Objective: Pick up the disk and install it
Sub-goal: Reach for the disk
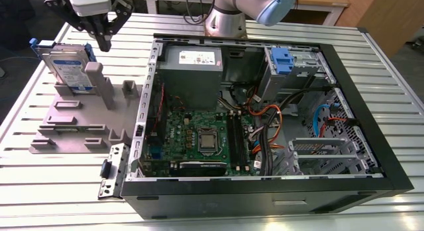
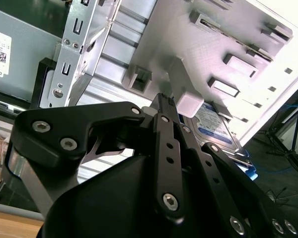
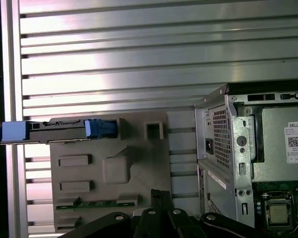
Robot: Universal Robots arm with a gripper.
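Observation:
The disk [image 1: 69,67] stands upright on its edge in a slot at the back of a grey holder plate [image 1: 79,124], its white-and-blue label facing forward and its blue bracket around it. My gripper [image 1: 104,41] hangs just above and slightly to the exterior view's right of the disk, fingers shut with nothing between them, not touching it. In the second wrist view the black fingers [image 2: 167,106] point at the holder's tall post, with the disk [image 2: 216,126] behind it. In the first wrist view the disk [image 3: 59,130] shows edge-on, beyond the fingertips [image 3: 161,196].
An open black computer case [image 1: 351,92] lies on the slatted metal table [image 1: 53,191], to the exterior view's right of the holder. Inside are a grey power supply [image 1: 192,59], a green motherboard [image 1: 198,136], cables and a metal drive bay with a blue tab [image 1: 281,59].

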